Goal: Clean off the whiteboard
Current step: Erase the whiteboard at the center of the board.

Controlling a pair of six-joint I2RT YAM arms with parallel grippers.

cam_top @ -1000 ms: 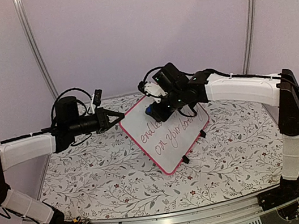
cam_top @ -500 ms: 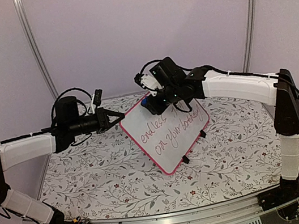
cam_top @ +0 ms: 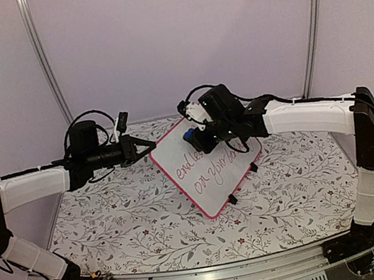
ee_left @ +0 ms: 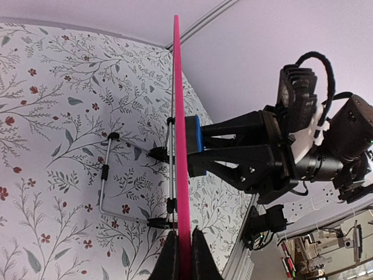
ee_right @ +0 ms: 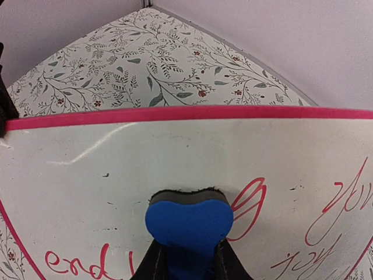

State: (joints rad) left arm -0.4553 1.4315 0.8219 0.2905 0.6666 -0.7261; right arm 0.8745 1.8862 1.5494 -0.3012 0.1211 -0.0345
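The whiteboard (cam_top: 204, 180), white with a pink frame, stands tilted on the table and bears red handwriting (ee_right: 344, 204). My left gripper (cam_top: 150, 144) is shut on the board's left edge; in the left wrist view the pink rim (ee_left: 180, 116) runs edge-on between its fingertips (ee_left: 184, 233). My right gripper (cam_top: 194, 140) is shut on a blue eraser (cam_top: 189, 137). The eraser's dark felt face (ee_right: 189, 224) presses flat on the upper part of the board (ee_right: 116, 157), just left of a red loop. Its fingers (ee_right: 187, 259) squeeze the foam from both sides.
A floral cloth (cam_top: 128, 214) covers the table. Black clip feet (cam_top: 232, 199) stick out at the board's lower right rim, and a wire stand (ee_left: 105, 175) props it from behind. Pale walls and two metal poles (cam_top: 41, 64) close off the back.
My right gripper swept the eraser up toward the board's top edge, then back down onto the first written line. The left gripper and the board stayed still.
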